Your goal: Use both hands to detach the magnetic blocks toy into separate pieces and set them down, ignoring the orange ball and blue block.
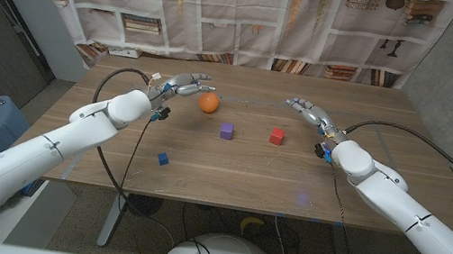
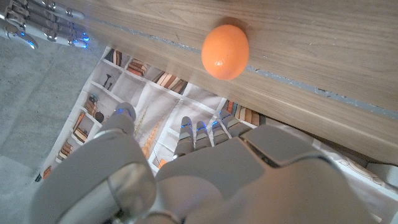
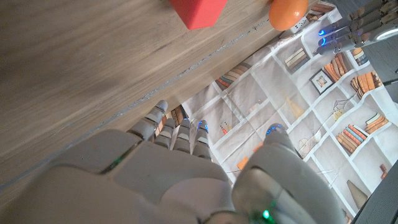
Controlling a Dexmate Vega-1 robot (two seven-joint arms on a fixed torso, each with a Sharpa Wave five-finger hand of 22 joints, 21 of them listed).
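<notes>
Two separated blocks, purple block [image 1: 227, 131] and red block [image 1: 277, 136], sit mid-table, well apart.

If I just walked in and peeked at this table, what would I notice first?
Probably the bright orange ball on the wooden table, lying right by the fingers of the robot's white left hand. Next, the small purple cube and red cube sitting apart in the middle, and the little blue block nearer the front edge. The right hand holds nothing.
</notes>
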